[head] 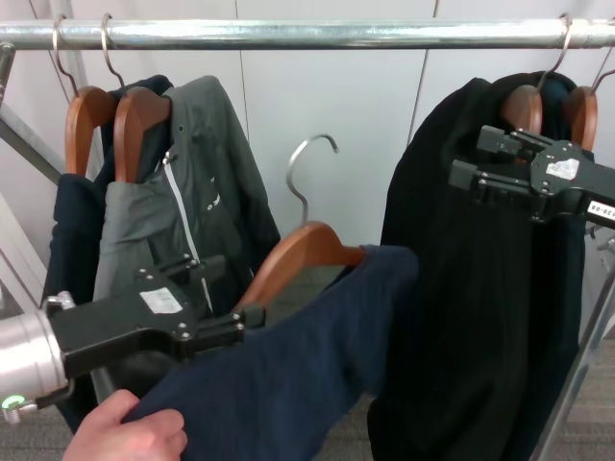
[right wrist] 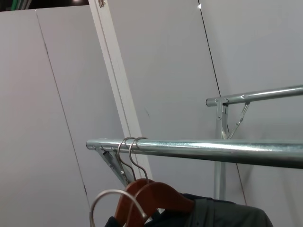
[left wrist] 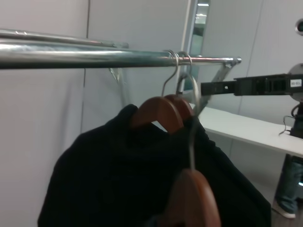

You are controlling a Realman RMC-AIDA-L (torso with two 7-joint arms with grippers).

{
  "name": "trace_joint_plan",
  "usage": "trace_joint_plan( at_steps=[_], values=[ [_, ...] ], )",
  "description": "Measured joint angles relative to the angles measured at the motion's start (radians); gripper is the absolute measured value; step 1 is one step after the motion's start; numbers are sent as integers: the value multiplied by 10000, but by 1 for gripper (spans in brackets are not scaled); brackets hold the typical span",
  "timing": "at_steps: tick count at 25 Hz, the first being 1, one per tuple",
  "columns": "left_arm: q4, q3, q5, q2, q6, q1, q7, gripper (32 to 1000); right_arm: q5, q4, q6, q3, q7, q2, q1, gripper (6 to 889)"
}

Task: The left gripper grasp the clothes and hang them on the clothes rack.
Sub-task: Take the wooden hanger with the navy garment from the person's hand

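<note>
The left hand (head: 252,317) is low on the robot's left side, and its fingers are open at the lower end of the brown wooden hanger that carries the clothes (head: 307,384). The navy garment hangs from this hanger just in front of the hand and falls down to the right of it. A person's hand (head: 125,434) touches the cloth just under the robot's wrist. The hanger's long axis rises slanted away from the hand, and its silver hook (head: 309,178) stands above and beyond the fingers, open in the air, well below the clothes rack (head: 307,35). So the bar lies up and forward from the hand, I think, in the gap between the grey jacket (head: 178,211) and the black coat (head: 480,269). The right hand (head: 463,158) hovers released beside the coat, farther away.
</note>
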Motion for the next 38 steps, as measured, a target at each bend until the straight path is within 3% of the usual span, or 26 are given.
trace_joint_plan(
  at_steps=[5,13,17,24,31,38],
  values=[
    [-88,339,99,-23,-320,-215,-199,771,6,0,6,0,0,0,21,848],
    [-66,1534,105,-27,-1989,-427,-363,764,7,0,56,1,-5,0,23,848],
    [-5,1949,105,-24,-2785,-473,-660,761,6,0,62,0,-8,0,15,848],
    [-2,2021,121,10,-2903,-501,-744,755,6,3,85,0,-22,0,-8,848],
    [-45,1899,146,31,-2929,-533,-1100,633,6,15,94,0,-27,0,-8,849],
    [1,1905,640,16,-2959,-621,-1320,491,6,16,92,0,-30,0,-9,849]
  ],
)
